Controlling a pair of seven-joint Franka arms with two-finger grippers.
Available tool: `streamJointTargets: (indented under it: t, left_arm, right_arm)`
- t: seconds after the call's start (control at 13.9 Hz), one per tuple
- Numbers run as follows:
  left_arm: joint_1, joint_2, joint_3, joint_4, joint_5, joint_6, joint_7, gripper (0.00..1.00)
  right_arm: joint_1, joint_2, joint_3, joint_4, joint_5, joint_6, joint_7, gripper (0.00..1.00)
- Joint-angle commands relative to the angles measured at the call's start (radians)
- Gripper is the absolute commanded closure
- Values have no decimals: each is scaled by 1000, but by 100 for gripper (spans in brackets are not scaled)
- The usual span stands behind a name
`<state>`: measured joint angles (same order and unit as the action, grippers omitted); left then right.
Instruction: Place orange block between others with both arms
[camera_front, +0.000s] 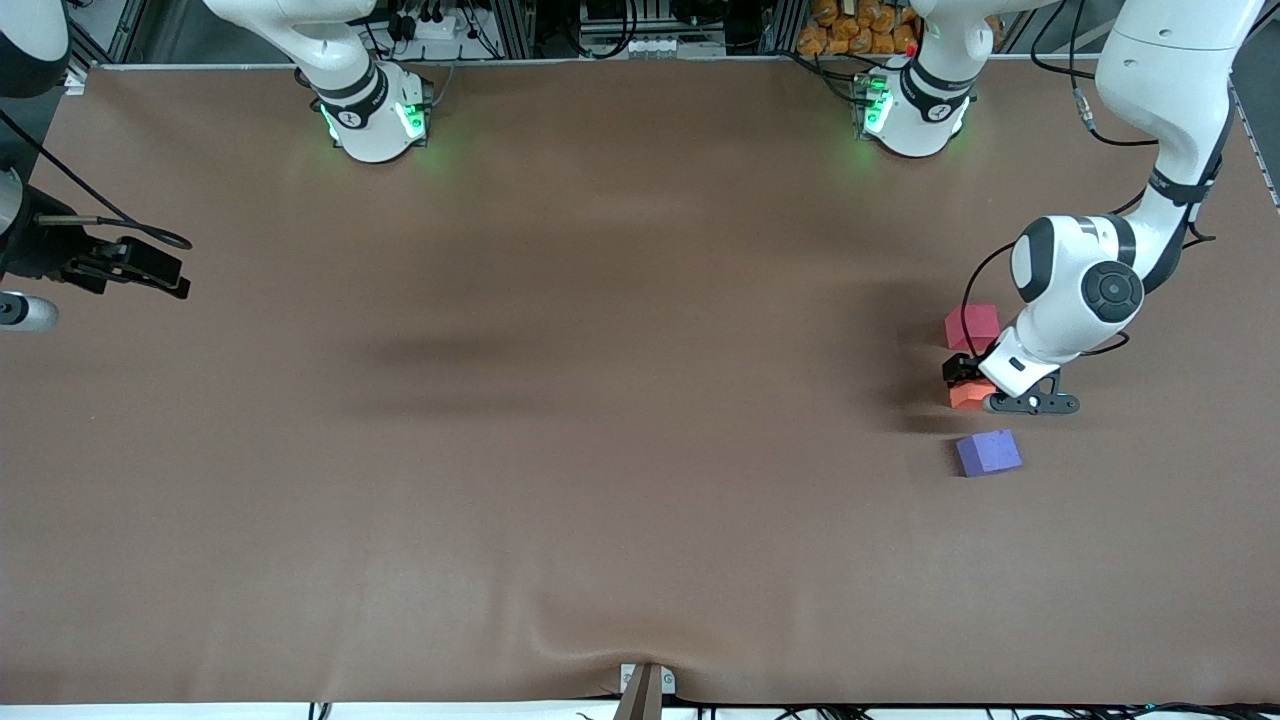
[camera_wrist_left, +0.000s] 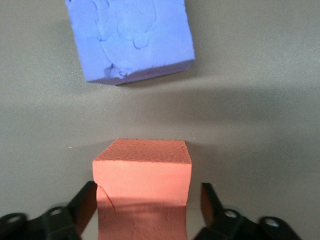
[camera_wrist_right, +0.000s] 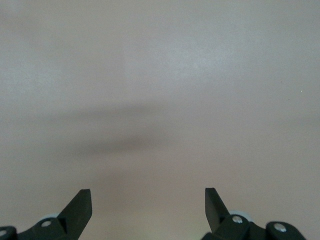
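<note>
Robotics lab: bench-mounted arm bases (camera_front: 375, 118), aluminium framing, cable clutter (camera_front: 440, 25).

the front view looks down from high across the table (camera_front: 600, 400), facing both arm bases, taking in the whole surface from afar. the left wrist view sits close above the orange block (camera_wrist_left: 142, 180), sharing it and the purple-blue block (camera_wrist_left: 132, 37) with the front view. the right wrist view faces bare tabletop, well apart from the orange block.

The orange block (camera_wrist_left: 142, 172) looks like matt foam with a finely pebbled top. The purple block (camera_wrist_left: 131, 37) is matt and dented. The desk (camera_front: 600, 450) is smooth, matt brown.
</note>
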<state>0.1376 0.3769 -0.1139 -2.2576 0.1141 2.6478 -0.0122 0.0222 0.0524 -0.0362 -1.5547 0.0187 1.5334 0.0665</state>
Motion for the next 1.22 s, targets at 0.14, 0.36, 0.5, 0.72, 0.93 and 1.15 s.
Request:
streamJointTargets:
  t: [0.14,0.36,0.5,0.72,0.93,1.15]
  left_arm:
    - [16,-38,-13,59,-5,-35,12,0]
    - [7,-104,-15,208,2,-261,12,0]
    - [5,-121,-33,384,7,-520,14,0]
    - [7,-154,-59,585,-4,-730,3,0]
    - [11,-194,-58,723,-5,-847,12,0]
    - [8,-207,-64,812,-49,-994,5,0]
  right_arm:
    - [8,-17,-4,-15,10,8,13,0]
    - [9,-17,-4,-15,10,8,13,0]
    - [9,-17,-4,-15,10,8,13,0]
    - [9,-17,-4,-13,10,8,13,0]
    - [9,-16,-4,-13,10,10,13,0]
    - [9,-16,-4,-13,10,10,13,0]
